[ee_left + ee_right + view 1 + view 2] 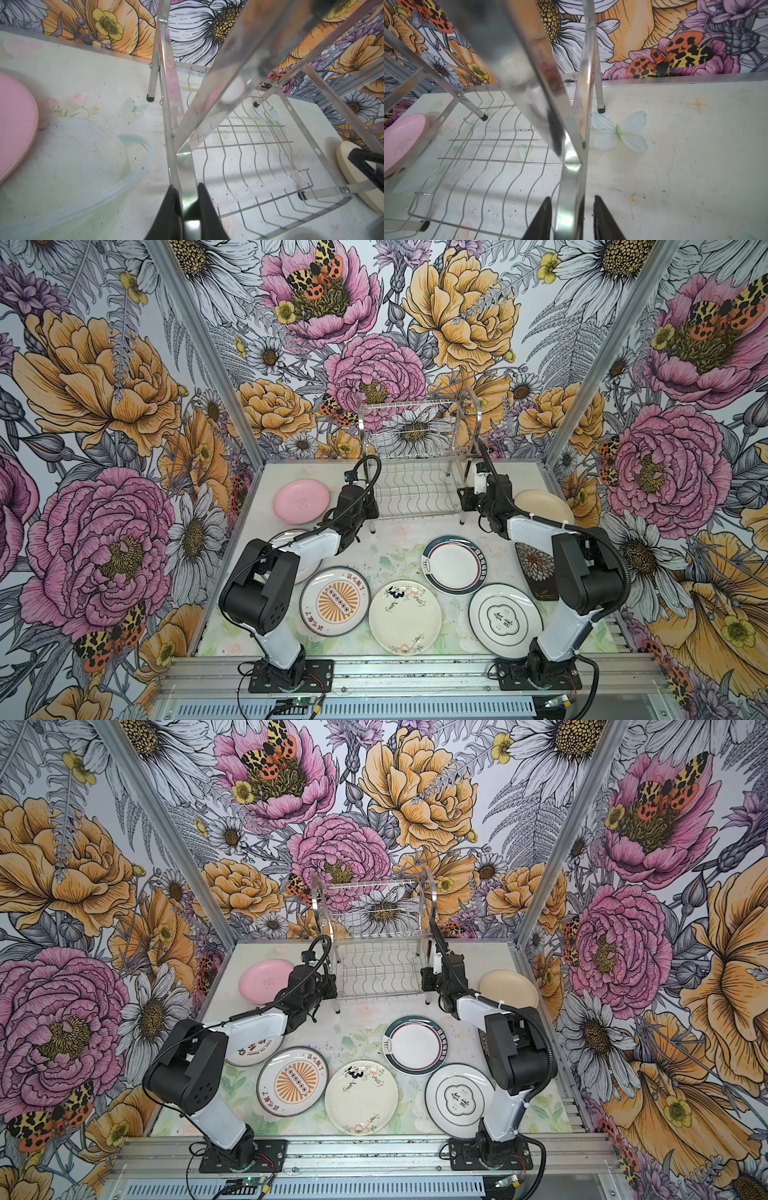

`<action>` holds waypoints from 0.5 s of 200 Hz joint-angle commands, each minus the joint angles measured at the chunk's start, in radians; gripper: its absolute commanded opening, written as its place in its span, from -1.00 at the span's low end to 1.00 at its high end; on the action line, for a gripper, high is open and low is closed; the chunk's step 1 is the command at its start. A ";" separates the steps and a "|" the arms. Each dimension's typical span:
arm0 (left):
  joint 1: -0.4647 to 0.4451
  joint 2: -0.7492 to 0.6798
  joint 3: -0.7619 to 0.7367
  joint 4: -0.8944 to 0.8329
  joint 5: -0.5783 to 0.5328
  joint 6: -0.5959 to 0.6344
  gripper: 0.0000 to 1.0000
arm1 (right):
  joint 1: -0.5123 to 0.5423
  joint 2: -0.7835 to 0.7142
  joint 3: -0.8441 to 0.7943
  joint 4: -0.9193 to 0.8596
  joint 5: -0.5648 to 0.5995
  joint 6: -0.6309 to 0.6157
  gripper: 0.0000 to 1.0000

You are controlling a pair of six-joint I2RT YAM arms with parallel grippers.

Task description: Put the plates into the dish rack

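Note:
The dish rack [415,489] [374,969] stands empty at the back of the table. My left gripper [372,510] [185,187] is shut on the rack's left side frame [187,166]. My right gripper [463,499] [572,197] straddles the right side frame [571,176], with a gap showing on each side of the strip. The plates lie flat on the table: pink [301,501], cream [544,506], orange sunburst [335,600], white scribbled [405,617], teal-rimmed [454,565], white with characters [505,620] and dark square floral [536,568].
Another printed plate [253,1052] lies partly under my left arm. Flowered walls close in the table on three sides. The rack's front feet [373,529] stand just behind the row of plates. The pink plate [16,124] lies close beside the rack's left frame.

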 commanded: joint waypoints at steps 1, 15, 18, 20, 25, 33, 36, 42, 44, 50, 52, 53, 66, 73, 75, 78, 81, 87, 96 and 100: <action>0.000 -0.046 -0.040 -0.031 0.007 0.032 -0.80 | 0.016 0.010 0.030 -0.004 -0.003 0.001 -0.40; 0.000 -0.075 -0.070 -0.044 0.002 0.029 -0.85 | 0.027 0.012 0.033 -0.010 -0.005 -0.004 -0.43; 0.000 -0.081 -0.077 -0.047 -0.001 0.027 -0.85 | 0.029 0.014 0.035 -0.011 -0.006 -0.004 -0.44; 0.001 -0.086 -0.082 -0.049 -0.002 0.026 -0.85 | 0.031 0.015 0.036 -0.012 -0.006 -0.005 -0.44; 0.001 -0.100 -0.095 -0.055 -0.005 0.024 -0.86 | 0.034 0.017 0.039 -0.014 -0.010 -0.007 -0.46; 0.000 -0.118 -0.113 -0.066 -0.011 0.020 -0.88 | 0.038 0.021 0.044 -0.019 -0.013 -0.011 -0.47; 0.000 -0.125 -0.122 -0.070 -0.014 0.018 -0.88 | 0.040 0.024 0.047 -0.021 -0.014 -0.012 -0.49; 0.000 -0.144 -0.137 -0.077 -0.019 0.012 -0.89 | 0.043 0.029 0.053 -0.026 -0.017 -0.015 -0.50; 0.001 -0.149 -0.143 -0.079 -0.021 0.010 -0.89 | 0.044 0.029 0.056 -0.026 -0.017 -0.016 -0.51; 0.000 -0.168 -0.160 -0.085 -0.027 0.004 -0.89 | 0.045 0.036 0.059 -0.029 -0.021 -0.019 -0.52; 0.001 -0.173 -0.166 -0.087 -0.029 0.002 -0.89 | 0.048 0.038 0.060 -0.031 -0.021 -0.018 -0.52; 0.000 -0.177 -0.169 -0.088 -0.029 0.000 -0.89 | 0.048 0.039 0.060 -0.031 -0.021 -0.018 -0.52; -0.003 -0.215 -0.204 -0.100 -0.037 -0.016 -0.89 | 0.051 0.051 0.071 -0.033 -0.029 -0.019 -0.55; -0.007 -0.234 -0.220 -0.110 -0.044 -0.026 -0.89 | 0.052 0.059 0.078 -0.033 -0.034 -0.019 -0.56; -0.009 -0.239 -0.224 -0.114 -0.046 -0.028 -0.89 | 0.053 0.061 0.081 -0.034 -0.036 -0.019 -0.56; -0.012 -0.247 -0.230 -0.118 -0.051 -0.031 -0.89 | 0.053 0.065 0.083 -0.035 -0.038 -0.019 -0.56; -0.014 -0.255 -0.236 -0.123 -0.057 -0.034 -0.89 | 0.054 0.068 0.088 -0.036 -0.043 -0.019 -0.57; -0.020 -0.270 -0.246 -0.132 -0.067 -0.040 -0.89 | 0.055 0.076 0.096 -0.037 -0.050 -0.020 -0.57; -0.028 -0.292 -0.267 -0.146 -0.079 -0.050 -0.89 | 0.059 0.086 0.111 -0.043 -0.058 -0.023 -0.58; -0.032 -0.300 -0.272 -0.150 -0.079 -0.055 -0.89 | 0.060 0.092 0.117 -0.047 -0.063 -0.024 -0.59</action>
